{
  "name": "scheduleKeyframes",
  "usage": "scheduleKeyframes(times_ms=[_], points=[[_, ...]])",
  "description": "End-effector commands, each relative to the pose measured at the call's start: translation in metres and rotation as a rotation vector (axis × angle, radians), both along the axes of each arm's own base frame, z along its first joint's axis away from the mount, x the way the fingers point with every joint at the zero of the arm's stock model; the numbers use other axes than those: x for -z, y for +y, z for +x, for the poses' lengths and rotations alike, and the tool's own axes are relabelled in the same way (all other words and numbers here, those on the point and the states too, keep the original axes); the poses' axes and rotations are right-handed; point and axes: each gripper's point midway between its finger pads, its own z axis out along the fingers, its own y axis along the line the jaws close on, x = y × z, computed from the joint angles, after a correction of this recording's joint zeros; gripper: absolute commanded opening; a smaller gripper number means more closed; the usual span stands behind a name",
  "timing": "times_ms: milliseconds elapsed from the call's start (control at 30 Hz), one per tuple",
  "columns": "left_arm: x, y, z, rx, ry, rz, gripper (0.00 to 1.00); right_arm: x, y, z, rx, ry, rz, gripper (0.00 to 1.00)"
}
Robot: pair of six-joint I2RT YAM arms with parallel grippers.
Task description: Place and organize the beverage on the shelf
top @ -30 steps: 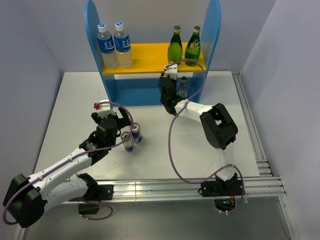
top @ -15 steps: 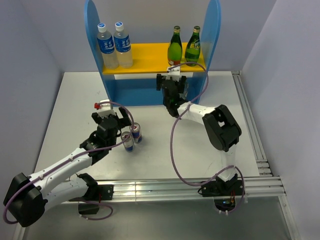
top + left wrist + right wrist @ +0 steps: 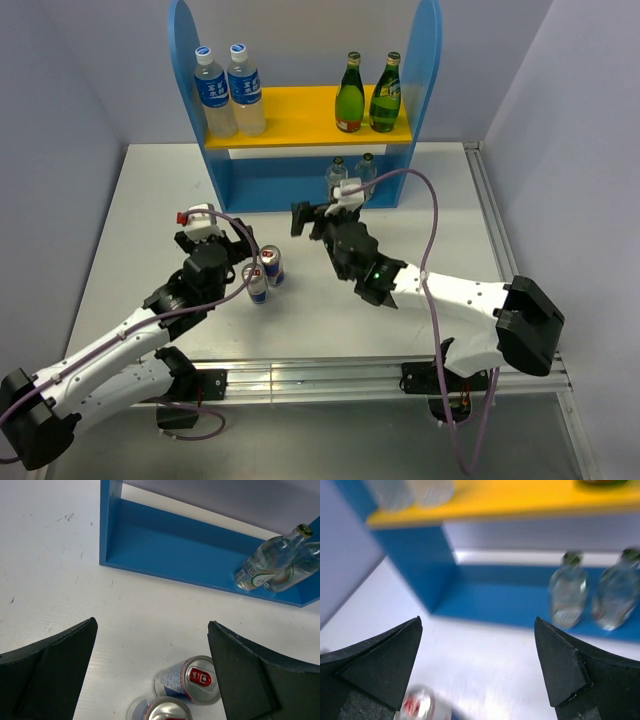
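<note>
**Two cans left, two arms crowding them**

Since a second ago my right arm has pulled back out of the shelf (image 3: pixel 190 60) and risen over the counter (image 3: pixel 150 220). The second of the small clear bottles (image 3: pixel 338 172) now stands beside its twin on the lower level, right-hand end. The right tool (image 3: pixel 318 212) has its fingers wide apart and holds nothing. The left tool (image 3: pixel 243 250) is equally spread and empty, hanging over the two cans (image 3: pixel 272 265).

The green bottles (image 3: pixel 349 95) are already on the yellow board (image 3: pixel 300 115). The cans are on the counter in front of the shelf, upright and close together (the wrist view cannot show me whether they touch).

My worries:

- With the cans this close, a finger coming down could land on the neighbour's rim. It could also pinch both, and slim cans tip and roll easily.
- The right tool sits near the same cans, so if both arms go in, they may collide.
- Carrying a can into the lower level, I could clip the board's front edge or nudge the clear bottles over.
</note>
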Motion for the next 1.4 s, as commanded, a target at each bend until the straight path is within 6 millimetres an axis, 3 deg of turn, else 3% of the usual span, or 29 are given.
scheduleKeyframes(times_ms=[0,33,100,200,433,600,967,1233,1333,1367], points=[[-0.015,0.005,-0.01,-0.037,-0.024,-0.018,1.0,0.052,0.014,-0.032,-0.122,0.127,-0.024,1.0],[-0.015,0.007,-0.011,-0.046,-0.028,-0.017,0.99,0.073,0.015,-0.042,-0.145,0.155,-0.066,1.0],[-0.01,0.007,-0.011,-0.046,-0.025,-0.012,0.99,0.095,0.032,-0.066,-0.236,0.19,-0.092,1.0],[-0.002,0.004,-0.009,-0.03,-0.018,0.002,0.99,0.121,0.041,-0.082,-0.292,0.242,-0.112,1.0],[0.006,-0.001,-0.005,-0.018,-0.021,0.008,0.99,0.142,0.062,-0.099,-0.369,0.283,-0.143,1.0],[0.01,-0.001,-0.002,-0.012,-0.016,-0.005,0.99,0.154,0.076,-0.101,-0.399,0.3,-0.165,1.0],[0.007,0.004,-0.003,-0.014,-0.025,-0.023,0.99,0.176,0.11,-0.082,-0.411,0.274,-0.238,1.0],[0.007,0.005,-0.004,-0.015,-0.026,-0.027,0.99,0.173,0.124,-0.046,-0.345,0.222,-0.226,1.0],[0.008,0.005,-0.005,-0.014,-0.023,-0.029,0.99,0.178,0.124,-0.033,-0.314,0.214,-0.232,0.86],[0.009,0.005,-0.005,-0.015,-0.018,-0.028,0.99,0.181,0.124,-0.028,-0.301,0.216,-0.231,0.71]])
